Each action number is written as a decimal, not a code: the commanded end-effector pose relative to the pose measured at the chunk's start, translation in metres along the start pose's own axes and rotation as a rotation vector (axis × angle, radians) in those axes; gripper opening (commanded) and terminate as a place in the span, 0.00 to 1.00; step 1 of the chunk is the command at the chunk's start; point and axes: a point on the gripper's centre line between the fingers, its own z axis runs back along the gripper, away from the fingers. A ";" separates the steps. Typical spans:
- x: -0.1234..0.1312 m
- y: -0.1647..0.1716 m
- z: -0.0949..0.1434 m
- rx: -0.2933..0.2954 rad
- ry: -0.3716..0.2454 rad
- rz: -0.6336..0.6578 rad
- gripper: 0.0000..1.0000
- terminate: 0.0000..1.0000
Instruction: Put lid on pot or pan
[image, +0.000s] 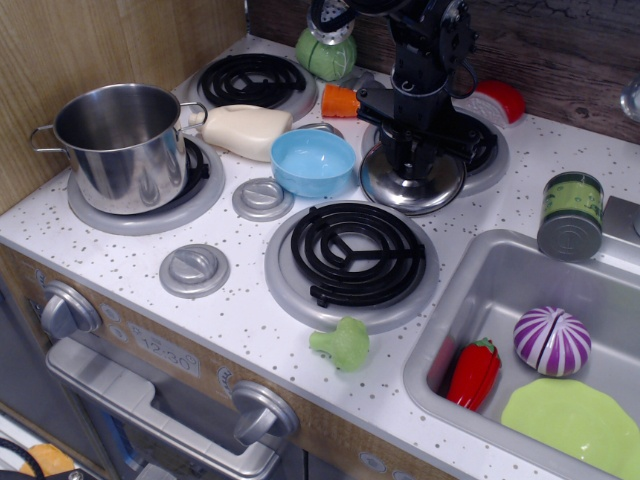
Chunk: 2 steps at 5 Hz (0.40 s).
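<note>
The shiny steel lid (386, 190) lies flat on the back right burner, at its front left edge. My black gripper (412, 162) points down at a slant onto the lid's centre and hides the knob. I cannot tell whether its fingers are closed on the knob. The steel pot (120, 145) with two loop handles stands open and empty on the front left burner, far to the left of the gripper.
A light blue bowl (313, 162) and a cream bottle (245, 130) lie between the lid and the pot. Two grey discs (262, 198) (194, 270) sit on the counter. A carrot (340, 100), a green can (571, 215), a broccoli (343, 345) and the sink (480, 290) with toy food are nearby.
</note>
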 end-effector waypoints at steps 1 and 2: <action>0.023 0.018 0.071 0.041 -0.052 0.015 0.00 0.00; 0.015 0.034 0.108 0.070 0.027 0.060 0.00 0.00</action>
